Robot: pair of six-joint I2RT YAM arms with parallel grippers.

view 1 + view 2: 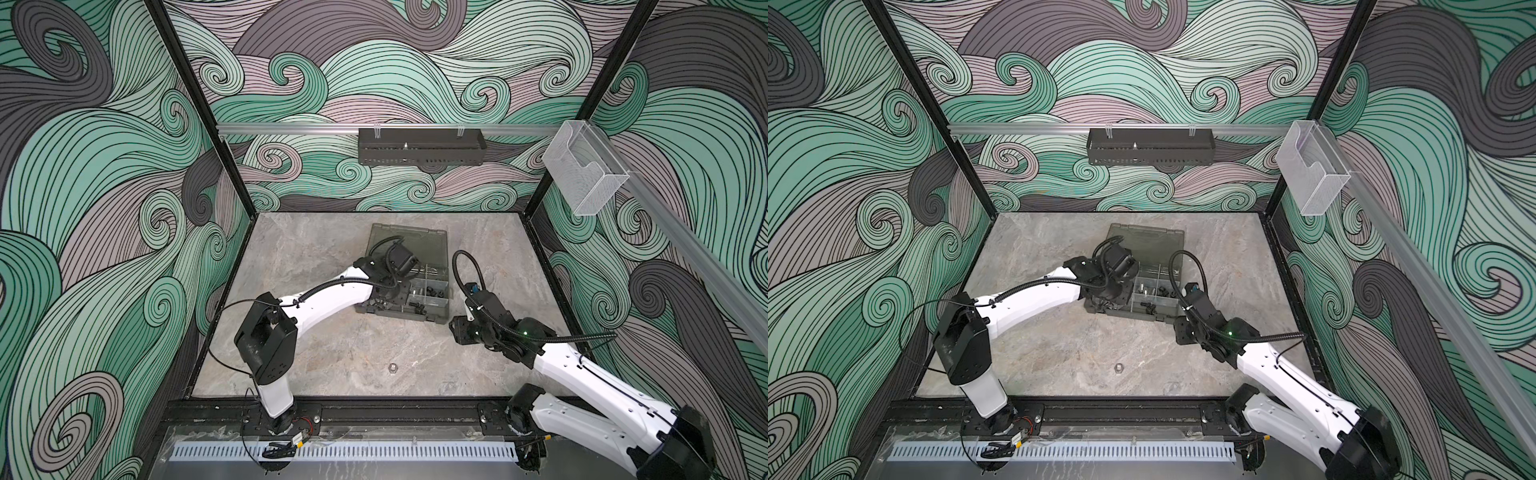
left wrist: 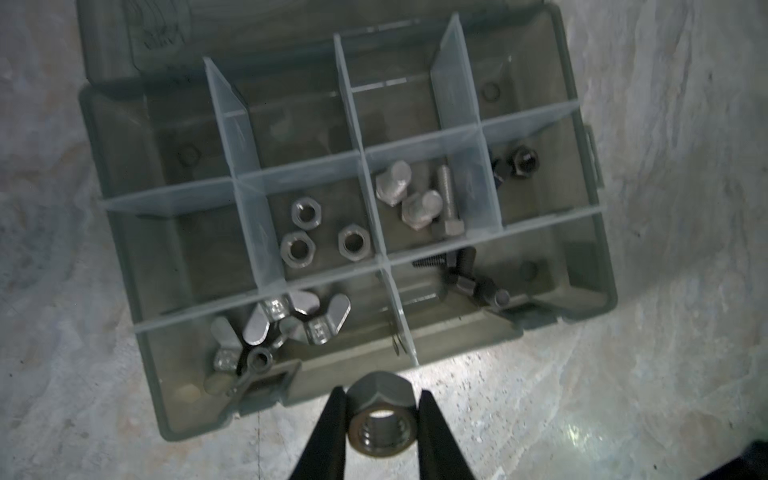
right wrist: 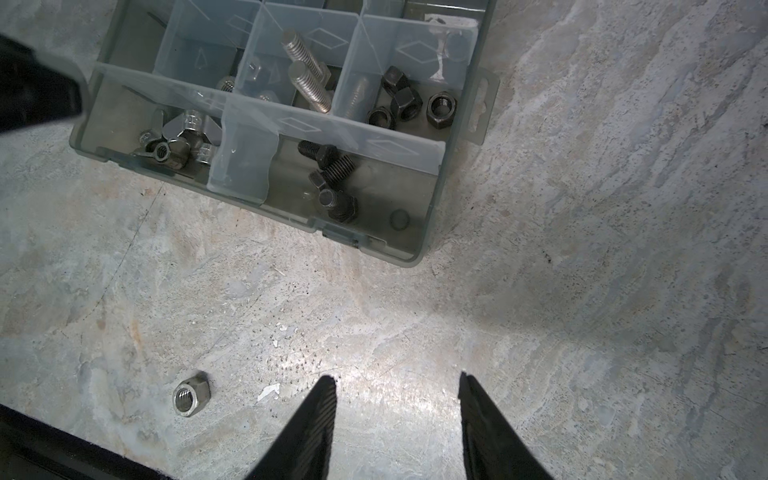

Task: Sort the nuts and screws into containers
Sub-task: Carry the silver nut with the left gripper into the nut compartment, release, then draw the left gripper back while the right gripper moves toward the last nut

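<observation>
a lab robot cell: wave-print walls [image 1: 374, 62], aluminium rail [image 1: 291, 129], marbled tabletop [image 1: 332, 353].

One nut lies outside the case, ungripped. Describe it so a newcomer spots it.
Start at the grey organizer case on the marble table. Nearer the front rail, alone on bare stone, lies a silver hex nut. Every other nut sits inside the case or the left gripper.

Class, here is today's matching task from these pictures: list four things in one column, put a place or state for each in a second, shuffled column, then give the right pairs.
Things:
A left gripper
B right gripper
C loose silver nut
D black screws

Places or states:
1 lying on the bare table
2 open and empty
3 in a compartment of the organizer case
4 shut on the held silver nut

Pairs: A-4, B-2, C-1, D-3
</observation>
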